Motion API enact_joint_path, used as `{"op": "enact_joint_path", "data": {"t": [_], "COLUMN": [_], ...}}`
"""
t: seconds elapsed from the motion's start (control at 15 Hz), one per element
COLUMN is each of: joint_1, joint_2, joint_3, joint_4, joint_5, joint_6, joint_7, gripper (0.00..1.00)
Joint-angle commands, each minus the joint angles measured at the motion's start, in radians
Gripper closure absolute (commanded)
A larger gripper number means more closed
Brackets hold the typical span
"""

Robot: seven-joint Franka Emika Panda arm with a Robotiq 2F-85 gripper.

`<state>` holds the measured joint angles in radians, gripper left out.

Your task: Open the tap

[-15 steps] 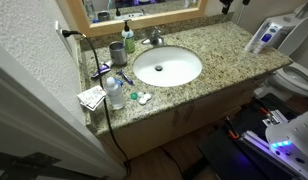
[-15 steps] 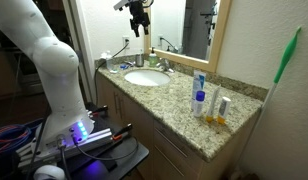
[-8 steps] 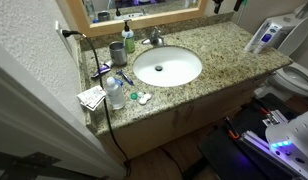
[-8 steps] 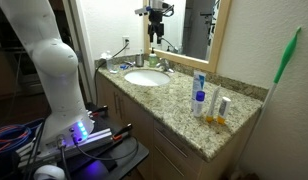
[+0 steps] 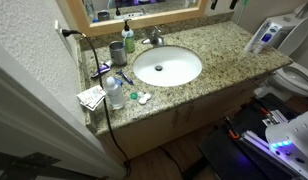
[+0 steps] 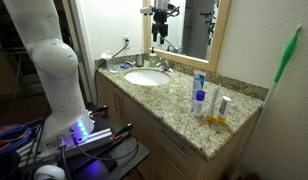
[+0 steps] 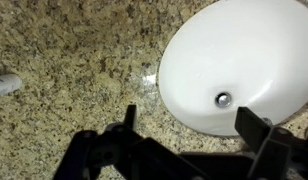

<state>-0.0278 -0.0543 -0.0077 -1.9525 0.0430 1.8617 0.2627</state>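
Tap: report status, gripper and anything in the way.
Gripper open, empty, high above the sink. Tap untouched, mostly hidden in wrist view. Soap bottle and cup stand close beside it.

The small chrome tap [image 5: 154,39] stands upright behind the white oval sink [image 5: 184,72].

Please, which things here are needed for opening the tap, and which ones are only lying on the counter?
For the job:
- tap
- gripper, open, above the edge of the sink

Just lying about:
- green soap bottle
- grey cup
- clear water bottle
- tubes
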Motion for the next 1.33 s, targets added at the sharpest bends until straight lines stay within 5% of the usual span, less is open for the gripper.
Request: {"op": "enact_joint_path", "data": {"t": [0.0, 0.27, 0.4, 0.47, 0.87, 1.27], "joint_1": [0.035, 0.111, 0.146, 0.137, 0.158, 0.139], "joint_2": [0.094, 0.235, 0.317, 0.223, 0.377, 0.541], "joint_3": [0.029, 0.087, 0.089, 0.084, 0.065, 0.077], "joint_4": [0.061, 0.226, 0.349, 0.216, 0.356, 0.402], "joint_5": [-0.028, -0.161, -0.226, -0.182, -0.230, -0.088], "joint_6": [0.064, 0.203, 0.156, 0.199, 0.065, 0.274], "joint_7": [-0.086, -0.047, 0.002, -0.015, -0.006, -0.080], "gripper": [0.00, 0.00, 0.00, 0.00, 0.00, 0.00]}}
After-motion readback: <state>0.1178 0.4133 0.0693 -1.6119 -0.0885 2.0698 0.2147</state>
